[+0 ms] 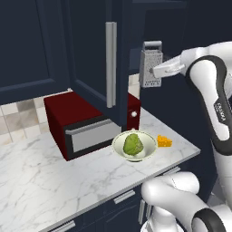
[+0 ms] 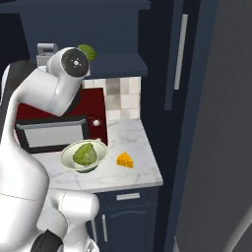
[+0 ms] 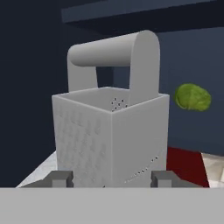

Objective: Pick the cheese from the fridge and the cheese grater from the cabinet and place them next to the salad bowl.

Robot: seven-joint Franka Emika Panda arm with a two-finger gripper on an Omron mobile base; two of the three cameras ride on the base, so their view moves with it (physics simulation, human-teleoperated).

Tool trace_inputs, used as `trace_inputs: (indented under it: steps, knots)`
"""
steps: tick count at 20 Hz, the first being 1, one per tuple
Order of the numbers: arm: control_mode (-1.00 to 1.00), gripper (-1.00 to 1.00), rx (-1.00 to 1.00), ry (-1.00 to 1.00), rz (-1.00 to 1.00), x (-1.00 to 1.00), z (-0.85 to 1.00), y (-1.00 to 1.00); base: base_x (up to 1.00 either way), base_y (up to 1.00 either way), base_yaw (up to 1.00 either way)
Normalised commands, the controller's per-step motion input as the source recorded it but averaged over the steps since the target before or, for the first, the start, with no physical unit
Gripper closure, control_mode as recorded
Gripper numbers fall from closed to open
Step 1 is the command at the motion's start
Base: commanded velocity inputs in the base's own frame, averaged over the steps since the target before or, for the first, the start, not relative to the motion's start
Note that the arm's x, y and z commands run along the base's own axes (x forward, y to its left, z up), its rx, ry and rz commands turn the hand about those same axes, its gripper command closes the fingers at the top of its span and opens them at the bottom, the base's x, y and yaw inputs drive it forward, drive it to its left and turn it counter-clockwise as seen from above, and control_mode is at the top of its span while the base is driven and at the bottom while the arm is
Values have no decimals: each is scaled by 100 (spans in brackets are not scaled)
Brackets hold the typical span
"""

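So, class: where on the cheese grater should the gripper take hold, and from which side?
Grip the cheese grater low across its tapered body, coming in level from the front; the fingertips already flank a vertical corner edge. Its upright pose leaves the top handle free.

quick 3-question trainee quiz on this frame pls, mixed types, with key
1. True or false: the cheese already lies on the counter beside the salad bowl.
2. What stands between the fingers of the hand?
A. a loose green lump
B. the cheese grater
C. the red microwave
3. Fill in: the cabinet door with the long silver bar handle stands ____.

Key:
1. True; they sit side by side, slightly apart.
2. B; the fingers flank its lower body and press on it.
3. Open, swung out over the microwave.
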Motion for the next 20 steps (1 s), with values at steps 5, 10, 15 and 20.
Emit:
trace_inputs:
  steps: [5,10,15,20]
  knots:
    - [-100,100,0,5,0,-64,-68,-12,0,0,0]
    - [-100,100,0,5,0,-63,-54,-11,0,0,0]
    - [-100,100,-1,10,0,-21,-51,0,0,0,0]
    - [-100,100,-3,19,0,-9,-58,0,0,0,0]
